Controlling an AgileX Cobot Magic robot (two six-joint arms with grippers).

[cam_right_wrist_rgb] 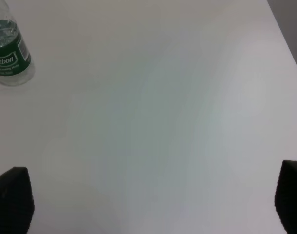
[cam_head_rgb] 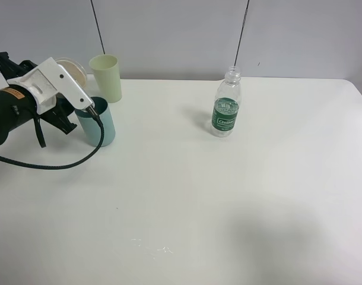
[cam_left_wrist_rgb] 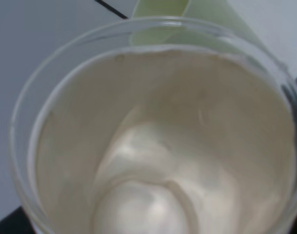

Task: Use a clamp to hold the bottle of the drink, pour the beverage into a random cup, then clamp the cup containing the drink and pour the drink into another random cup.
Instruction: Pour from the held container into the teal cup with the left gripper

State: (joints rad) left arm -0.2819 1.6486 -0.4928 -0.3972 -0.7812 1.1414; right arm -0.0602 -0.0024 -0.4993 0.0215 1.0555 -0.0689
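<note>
An uncapped clear bottle [cam_head_rgb: 226, 110] with a green label stands upright at the table's centre right, partly filled; it also shows in the right wrist view [cam_right_wrist_rgb: 9, 53]. At the back left are a tilted clear cup with a beige inside [cam_head_rgb: 73, 68], a light green cup [cam_head_rgb: 107, 77] and a teal cup [cam_head_rgb: 99, 123]. My left gripper holds the clear cup. That cup [cam_left_wrist_rgb: 153, 122] fills the left wrist view between dark finger parts at the frame edges. My right gripper [cam_right_wrist_rgb: 151, 200] is open, empty, well away from the bottle.
The green cup [cam_left_wrist_rgb: 163, 19] stands just right of the clear cup. The wrist camera cable [cam_head_rgb: 62, 163] loops in front of the teal cup. Small wet specks [cam_head_rgb: 151, 246] lie near the front edge. The white table [cam_head_rgb: 228, 196] ends at the right [cam_right_wrist_rgb: 289, 39].
</note>
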